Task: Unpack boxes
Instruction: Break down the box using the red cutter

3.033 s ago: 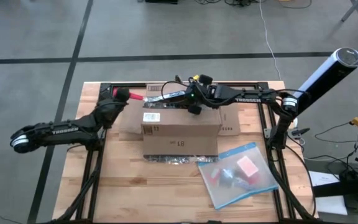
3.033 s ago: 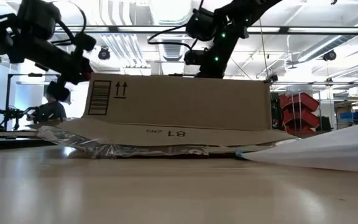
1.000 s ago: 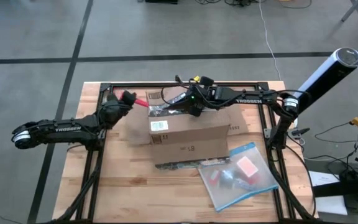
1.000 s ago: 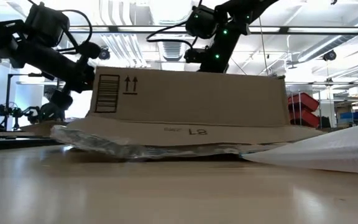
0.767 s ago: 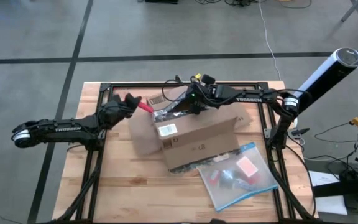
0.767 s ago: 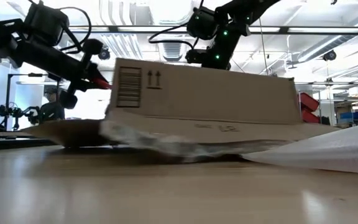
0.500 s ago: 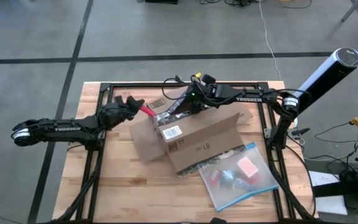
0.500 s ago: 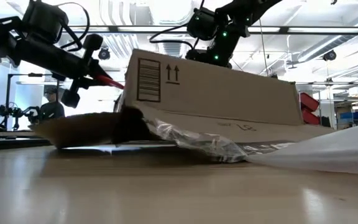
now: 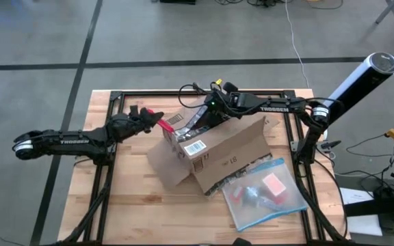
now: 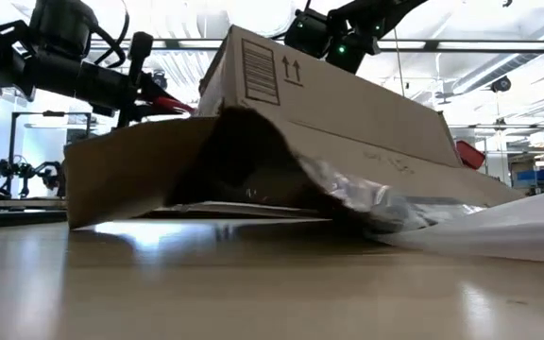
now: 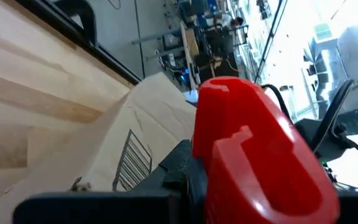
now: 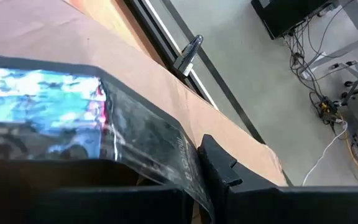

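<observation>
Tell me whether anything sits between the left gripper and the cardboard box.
Only the red tool that the left gripper holds; its tip reaches the cardboard box at its upper left corner in the high view. Otherwise nothing visible stands between them.

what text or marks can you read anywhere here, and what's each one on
"TROSSEN": left arm.
"TROSSEN": right arm.
Two up arrows beside a barcode block: end of the box.
"81", upside down: box side, high view.
White barcode label on the box: too small to read.
Faint marks on the box's long side, low view: blurred.
</observation>
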You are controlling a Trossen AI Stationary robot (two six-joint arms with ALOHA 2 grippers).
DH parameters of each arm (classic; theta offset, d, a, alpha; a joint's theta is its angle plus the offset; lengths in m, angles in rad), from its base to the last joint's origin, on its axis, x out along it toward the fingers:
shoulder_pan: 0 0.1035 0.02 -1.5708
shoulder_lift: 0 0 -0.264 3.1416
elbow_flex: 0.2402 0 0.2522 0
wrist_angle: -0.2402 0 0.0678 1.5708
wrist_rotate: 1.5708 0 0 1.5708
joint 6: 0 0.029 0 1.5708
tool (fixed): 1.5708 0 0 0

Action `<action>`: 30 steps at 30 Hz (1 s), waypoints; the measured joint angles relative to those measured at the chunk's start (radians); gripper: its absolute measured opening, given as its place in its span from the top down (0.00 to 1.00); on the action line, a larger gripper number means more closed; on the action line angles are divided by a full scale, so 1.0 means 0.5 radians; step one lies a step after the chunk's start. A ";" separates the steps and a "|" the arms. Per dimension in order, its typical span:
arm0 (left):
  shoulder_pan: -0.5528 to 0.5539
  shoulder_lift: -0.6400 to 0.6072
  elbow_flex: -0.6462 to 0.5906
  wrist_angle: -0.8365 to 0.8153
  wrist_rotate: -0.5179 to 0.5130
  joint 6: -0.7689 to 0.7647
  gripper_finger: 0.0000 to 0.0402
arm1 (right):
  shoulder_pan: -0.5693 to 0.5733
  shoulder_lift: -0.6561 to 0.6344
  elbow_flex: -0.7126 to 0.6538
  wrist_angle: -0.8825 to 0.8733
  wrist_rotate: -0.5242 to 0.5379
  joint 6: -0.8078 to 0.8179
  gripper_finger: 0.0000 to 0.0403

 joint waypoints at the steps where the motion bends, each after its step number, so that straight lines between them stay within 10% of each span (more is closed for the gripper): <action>1: -0.011 0.003 0.002 0.020 0.059 -0.003 0.93 | -0.001 0.002 0.001 0.018 -0.006 0.018 1.00; 30: -0.013 0.056 0.008 0.122 0.168 0.304 0.93 | -0.005 -0.144 0.081 -0.215 -0.384 -0.023 0.95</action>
